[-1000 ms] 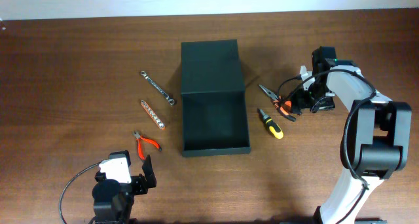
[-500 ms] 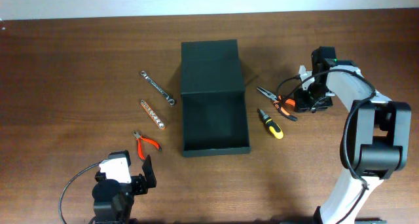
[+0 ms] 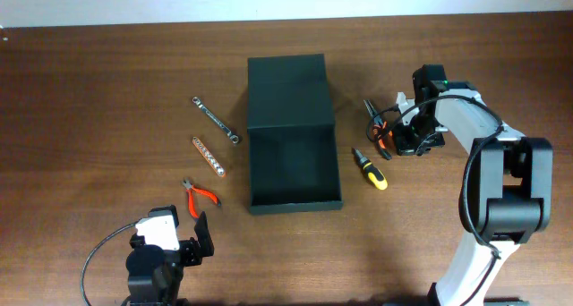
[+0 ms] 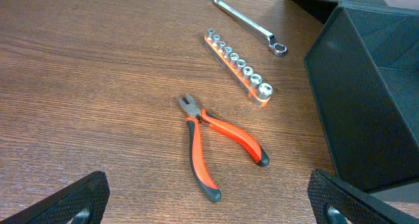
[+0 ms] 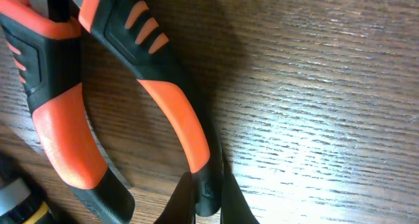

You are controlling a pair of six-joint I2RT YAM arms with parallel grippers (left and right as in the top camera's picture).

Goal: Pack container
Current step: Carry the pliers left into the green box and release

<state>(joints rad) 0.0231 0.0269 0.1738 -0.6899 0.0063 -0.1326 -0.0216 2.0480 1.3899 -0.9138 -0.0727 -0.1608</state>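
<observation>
Pinching a long-nose pliers (image 5: 169, 106) handle in the right gripper (image 5: 206, 196), held it near the container (image 3: 288, 91) (left gripper (image 4: 209, 201) agape, empty).

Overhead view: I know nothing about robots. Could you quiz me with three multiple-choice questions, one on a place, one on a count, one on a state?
1. Where is the wrench, seen from the container? A on the left gripper's side; B inside it; C on the opposite side.
2. How many pairs of pliers are in view? A one; B two; C four.
3. The container's lid is: A shut; B open; C missing.
Answers: 1 A, it lies by the socket rail on that side. 2 B, the red pliers and the orange-black pliers. 3 B, the lid lies back and the inside shows.
</observation>
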